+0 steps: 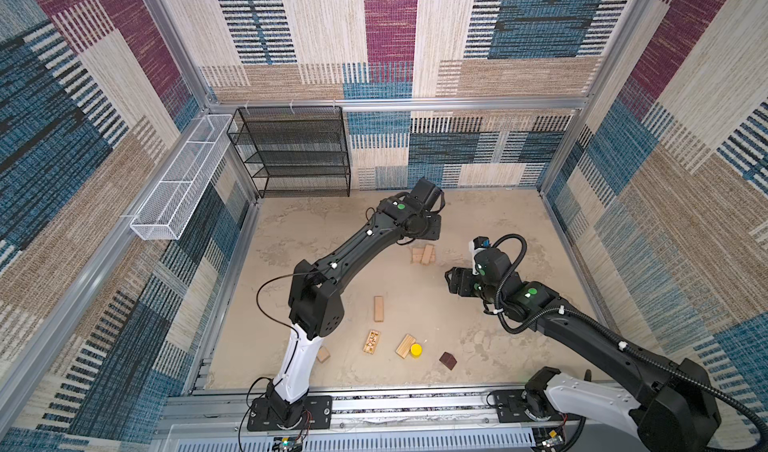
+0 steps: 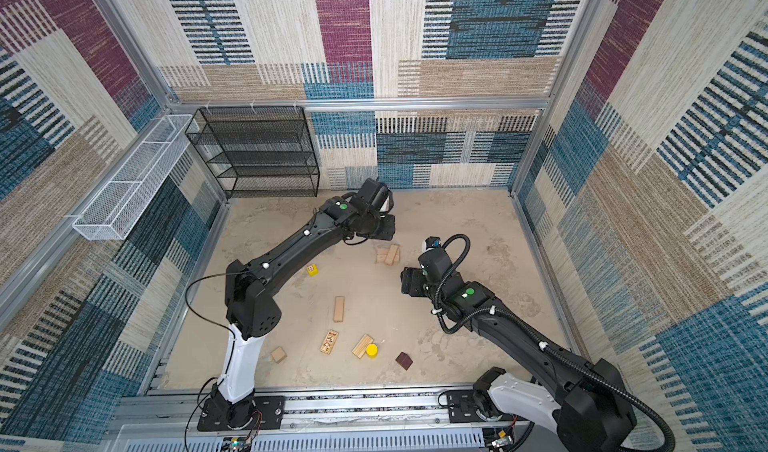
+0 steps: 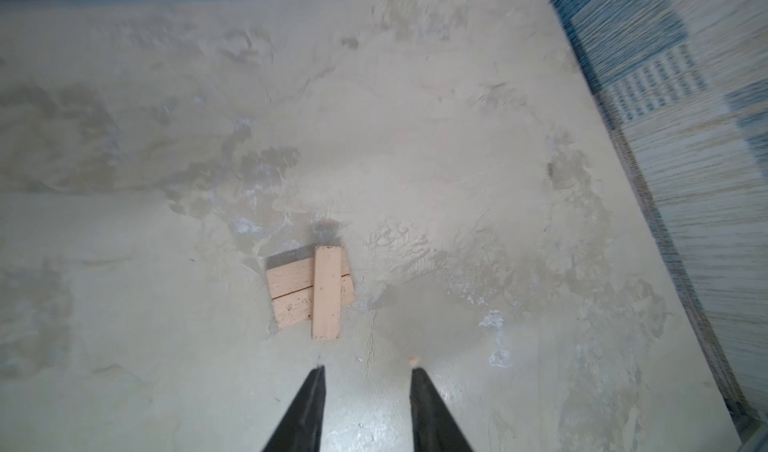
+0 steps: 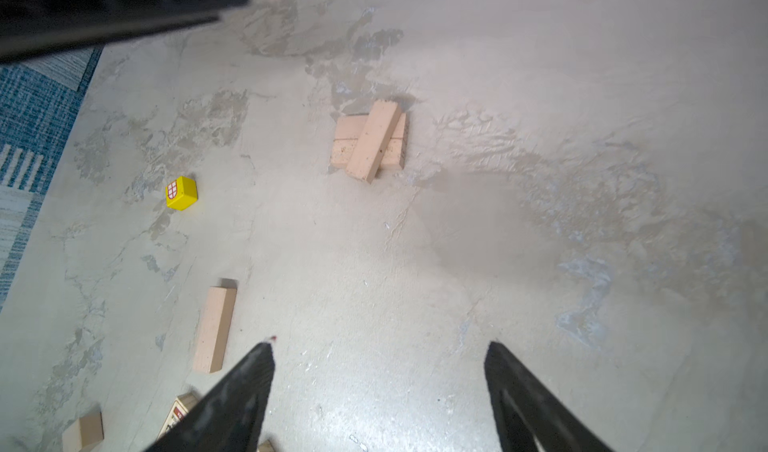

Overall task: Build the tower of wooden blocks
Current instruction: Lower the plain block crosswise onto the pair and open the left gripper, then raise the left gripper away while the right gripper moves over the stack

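Observation:
The wood block tower (image 1: 424, 255) (image 2: 388, 255) is two pale planks side by side with a third laid across them (image 3: 326, 292) (image 4: 370, 144). My left gripper (image 3: 368, 369) hovers just short of it, open and empty. My right gripper (image 4: 380, 344) is to the tower's right, open wide and empty. Loose wood blocks lie nearer the front: a plain plank (image 1: 378, 308) (image 4: 216, 329), a printed plank (image 1: 371, 341), a striped plank (image 1: 405, 346), a yellow cylinder (image 1: 416, 349), a dark brown house block (image 1: 448, 360) and a tan cube (image 1: 323, 354). A yellow cube (image 2: 312, 269) (image 4: 181, 193) sits beside the left arm.
A black mesh shelf (image 1: 295, 150) stands at the back left corner. A white wire basket (image 1: 183, 179) hangs on the left wall. Patterned walls enclose the floor, and a metal rail (image 1: 415, 404) runs along the front. The left arm's long link (image 1: 353, 246) reaches over the floor.

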